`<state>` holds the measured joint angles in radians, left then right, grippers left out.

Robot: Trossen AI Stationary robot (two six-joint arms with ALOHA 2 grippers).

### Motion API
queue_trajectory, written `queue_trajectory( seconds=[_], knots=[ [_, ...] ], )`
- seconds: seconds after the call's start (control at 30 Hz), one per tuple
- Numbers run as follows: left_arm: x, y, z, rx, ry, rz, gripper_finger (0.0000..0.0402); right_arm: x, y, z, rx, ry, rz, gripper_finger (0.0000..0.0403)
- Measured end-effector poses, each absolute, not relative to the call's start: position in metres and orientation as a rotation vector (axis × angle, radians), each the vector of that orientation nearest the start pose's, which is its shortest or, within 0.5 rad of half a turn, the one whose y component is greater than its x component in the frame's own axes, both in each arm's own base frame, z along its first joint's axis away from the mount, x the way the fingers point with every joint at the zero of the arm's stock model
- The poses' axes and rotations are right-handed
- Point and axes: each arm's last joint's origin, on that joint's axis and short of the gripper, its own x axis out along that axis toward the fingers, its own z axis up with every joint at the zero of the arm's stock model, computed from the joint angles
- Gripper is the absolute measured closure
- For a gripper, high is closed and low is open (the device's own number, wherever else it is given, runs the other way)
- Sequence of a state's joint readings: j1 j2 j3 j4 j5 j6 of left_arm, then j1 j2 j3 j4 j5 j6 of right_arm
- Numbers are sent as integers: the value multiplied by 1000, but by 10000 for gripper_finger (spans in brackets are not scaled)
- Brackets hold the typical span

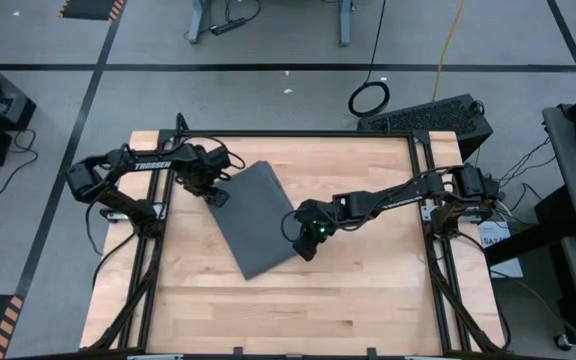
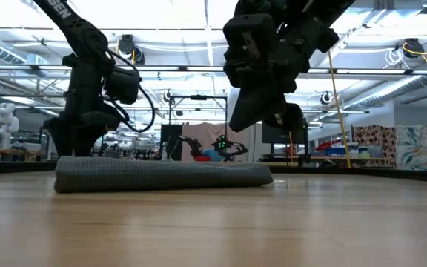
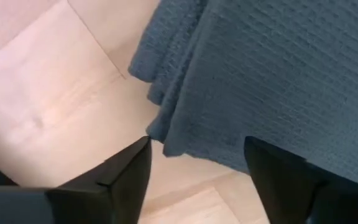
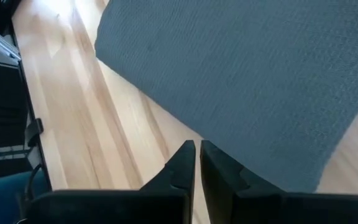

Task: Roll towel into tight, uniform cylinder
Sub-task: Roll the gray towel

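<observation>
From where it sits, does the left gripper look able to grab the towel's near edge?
Probably yes: the left gripper is open, right at the towel edge, with only bare table between.

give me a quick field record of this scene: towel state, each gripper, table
towel: dark grey, lying flat and folded on the table, not yet rolled; layered edges show at the corner in the left wrist view
left gripper: open, fingers straddling the towel's corner at its far left edge
right gripper: shut, nothing between its fingers, hanging over the towel's right edge
table: light wooden top in a black frame
task progress: no roll started
</observation>
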<state>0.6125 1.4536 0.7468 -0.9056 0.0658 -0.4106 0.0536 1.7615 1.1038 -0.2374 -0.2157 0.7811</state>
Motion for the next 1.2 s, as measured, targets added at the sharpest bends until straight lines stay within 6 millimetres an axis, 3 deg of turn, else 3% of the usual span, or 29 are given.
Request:
queue_trajectory(
  seconds=[0.13, 0.33, 0.73, 0.83, 1.0, 1.2],
  knots=[
    [175, 120, 161, -848, 1447, 741, 129, 360, 26, 186, 804, 957, -94, 385],
    [178, 121, 168, -762, 1404, 746, 160, 360, 26, 186, 811, 957, -94, 385],
    [190, 131, 141, -754, 1464, 747, 188, 360, 26, 186, 828, 952, -105, 385],
    [192, 131, 136, -759, 1487, 746, 226, 360, 26, 186, 828, 953, -105, 385],
    [190, 125, 145, -730, 1463, 750, 372, 358, 26, 184, 792, 977, -103, 385],
    [184, 108, 181, -760, 1383, 776, 389, 361, 28, 179, 735, 978, -69, 385]
  ],
)
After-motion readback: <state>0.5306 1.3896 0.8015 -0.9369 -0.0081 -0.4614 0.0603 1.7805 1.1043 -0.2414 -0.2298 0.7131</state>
